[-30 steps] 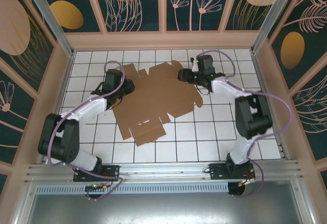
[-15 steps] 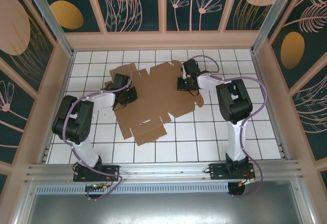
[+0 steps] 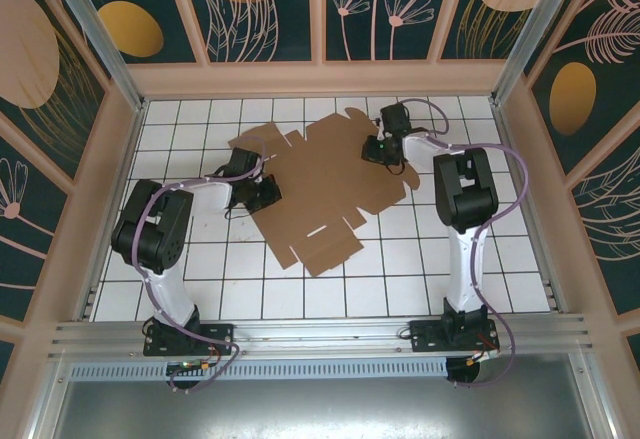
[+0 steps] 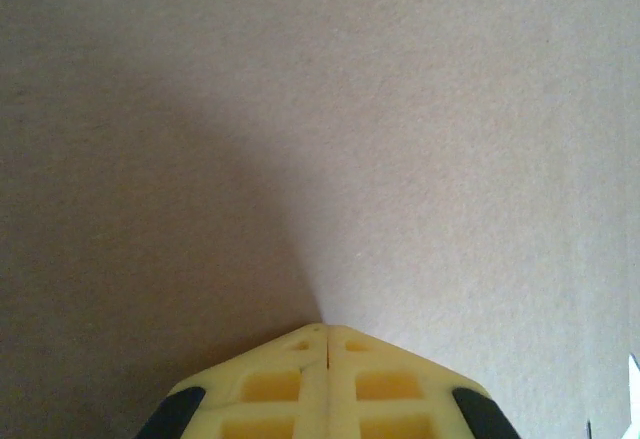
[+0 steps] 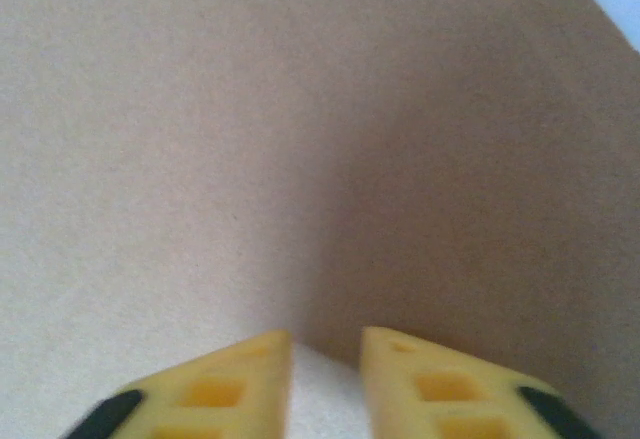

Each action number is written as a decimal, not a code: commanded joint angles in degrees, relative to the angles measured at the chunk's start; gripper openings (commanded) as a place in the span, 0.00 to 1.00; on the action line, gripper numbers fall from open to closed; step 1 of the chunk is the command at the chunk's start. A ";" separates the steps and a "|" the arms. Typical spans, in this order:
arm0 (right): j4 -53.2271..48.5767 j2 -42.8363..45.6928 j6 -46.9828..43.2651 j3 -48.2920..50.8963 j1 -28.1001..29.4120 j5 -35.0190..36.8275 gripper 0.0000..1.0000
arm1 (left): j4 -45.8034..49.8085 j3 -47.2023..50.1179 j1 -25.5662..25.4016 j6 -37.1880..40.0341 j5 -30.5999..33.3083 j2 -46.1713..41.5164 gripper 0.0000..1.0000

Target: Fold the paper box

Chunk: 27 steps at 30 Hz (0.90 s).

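Observation:
The paper box (image 3: pixel 320 199) is a flat brown die-cut cardboard sheet with flaps and slots, lying on the white tiled table. My left gripper (image 3: pixel 264 194) rests on the sheet's left part. In the left wrist view its yellow fingers meet tip to tip, so the left gripper (image 4: pixel 327 327) is shut, with nothing between them and bare cardboard (image 4: pixel 400 109) just beyond. My right gripper (image 3: pixel 384 151) sits over the sheet's upper right part. In the right wrist view the right gripper (image 5: pixel 325 344) stands open by a narrow gap, close above the cardboard (image 5: pixel 200 109).
The tiled table (image 3: pixel 480 259) is boxed in by patterned walls (image 3: pixel 560 159) at the left, back and right. A metal rail (image 3: pixel 320 334) runs along the near edge by the arm bases. Bare tiles lie in front of and to the right of the sheet.
The cardboard sheet has slid and turned to the right. Both grippers moved right with it. The right gripper's fingers closed and then parted again a little.

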<state>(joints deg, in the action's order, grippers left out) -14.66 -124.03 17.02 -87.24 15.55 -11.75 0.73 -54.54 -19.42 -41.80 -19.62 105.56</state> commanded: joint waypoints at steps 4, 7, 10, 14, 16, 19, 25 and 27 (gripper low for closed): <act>8.19 19.49 13.92 17.89 -1.23 -11.95 0.54 | 1.14 -0.83 -0.09 -1.82 0.84 -1.59 0.00; 10.94 30.78 20.12 29.97 -2.27 -16.96 0.58 | -1.08 0.54 -0.09 -3.11 -0.25 -4.60 0.00; 9.29 39.91 20.71 38.26 -1.53 -20.67 0.61 | -3.64 3.26 -0.12 -5.85 -3.52 -7.86 0.00; 6.37 49.79 21.96 48.24 1.94 -22.51 0.64 | -4.20 9.27 -0.12 -7.20 -4.61 -15.25 0.00; 6.11 53.72 23.72 52.96 4.56 -22.96 0.65 | -3.40 11.81 -0.05 -7.32 -3.91 -17.05 0.00; 6.95 56.19 26.88 57.69 8.36 -22.53 0.65 | -3.45 14.74 -0.10 -9.43 -3.67 -16.18 0.00; 11.55 55.30 30.98 63.25 11.18 -23.27 0.66 | -8.03 17.78 -0.10 -10.76 -4.73 -13.53 0.00; 14.50 53.85 32.28 64.49 11.32 -24.53 0.66 | -8.44 18.22 -0.12 -10.76 -4.60 -12.78 0.00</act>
<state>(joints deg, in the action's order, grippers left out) -5.26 -68.99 46.00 -24.21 26.39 -34.20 -4.51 -36.77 -19.57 -51.37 -23.57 91.83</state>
